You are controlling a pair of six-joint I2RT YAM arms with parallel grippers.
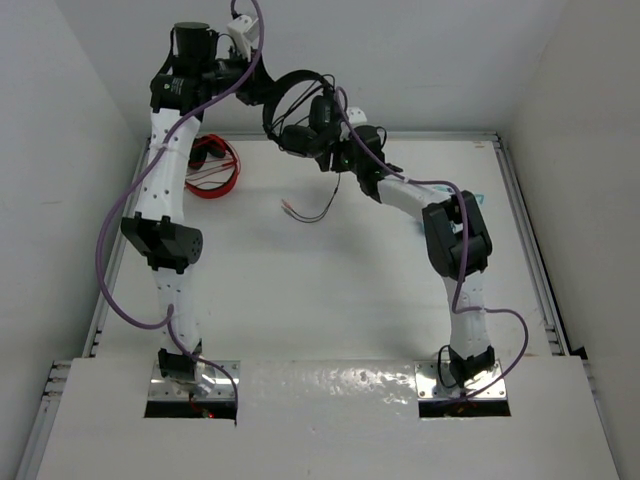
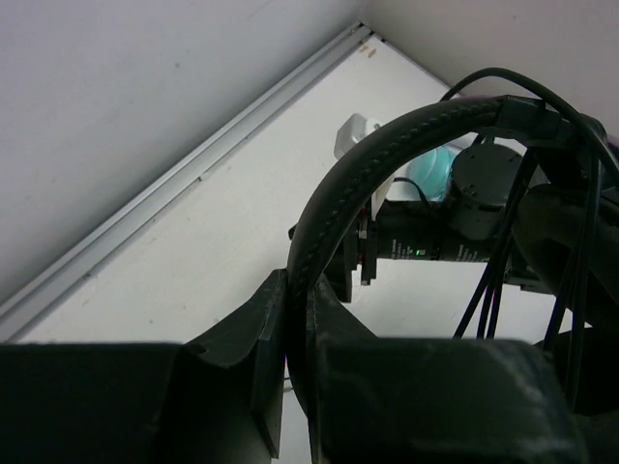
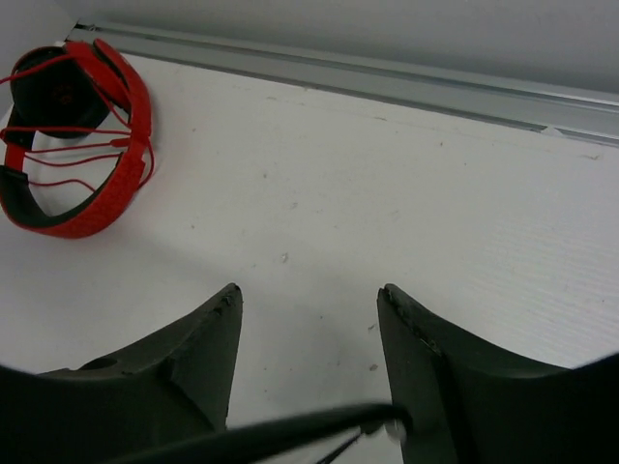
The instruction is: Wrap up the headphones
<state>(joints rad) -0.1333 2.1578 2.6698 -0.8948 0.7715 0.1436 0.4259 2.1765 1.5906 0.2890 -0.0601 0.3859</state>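
Note:
The black headphones (image 1: 300, 112) hang in the air over the table's far edge. My left gripper (image 1: 258, 86) is shut on their thin headband (image 2: 379, 159), pinched between the fingers (image 2: 253, 333). Dark cable strands (image 2: 495, 280) run down beside the headband. The long cable (image 1: 322, 205) drops from the earcups and its end lies on the table. My right gripper (image 1: 325, 155) is just below the earcups, open (image 3: 309, 295). A stretch of the cable (image 3: 280, 437) crosses low between its fingers, ungripped.
Red headphones (image 1: 212, 166) lie at the table's far left, also in the right wrist view (image 3: 82, 145). Something teal (image 2: 435, 172) shows behind the right arm. A metal rail (image 3: 387, 82) and white walls bound the table's far side.

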